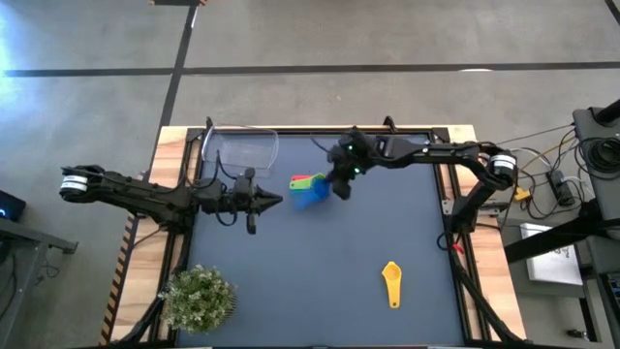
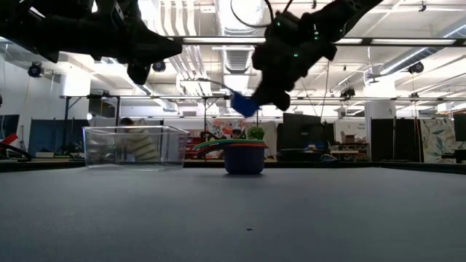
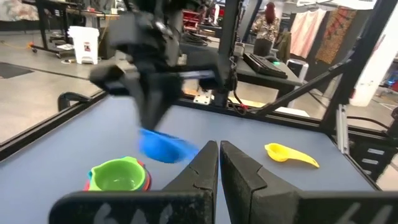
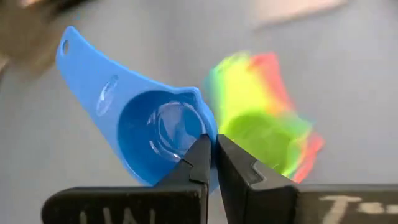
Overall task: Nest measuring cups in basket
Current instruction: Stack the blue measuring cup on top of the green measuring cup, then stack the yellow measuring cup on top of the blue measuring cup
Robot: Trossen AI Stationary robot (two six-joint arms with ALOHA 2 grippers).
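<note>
A blue measuring cup (image 4: 149, 130) hangs in my right gripper (image 4: 211, 148), which is shut on it above the table's middle (image 1: 339, 187). Just below stands a stack of nested cups (image 1: 306, 180) with a green one on top (image 3: 117, 175), its base on the table (image 2: 244, 159). A yellow cup (image 1: 390, 283) lies alone toward the near right. The clear basket (image 1: 243, 149) stands at the far left, with no cup showing in it. My left gripper (image 1: 269, 201) is shut and hovers left of the stack, holding nothing. My right gripper pinches the blue cup's bowl wall at the rim (image 4: 208, 126), on the side away from the handle (image 4: 79, 55), one finger inside the bowl and one outside. The fingers come slanting down from above. The cup is lifted clear and tilted, above the stack (image 2: 245, 105).
A small green bushy plant (image 1: 199, 299) stands at the near left corner. Wooden rails edge the dark mat (image 1: 320, 281). Open mat lies between the stack and the yellow cup. A person sits in the room behind the basket (image 2: 135, 138).
</note>
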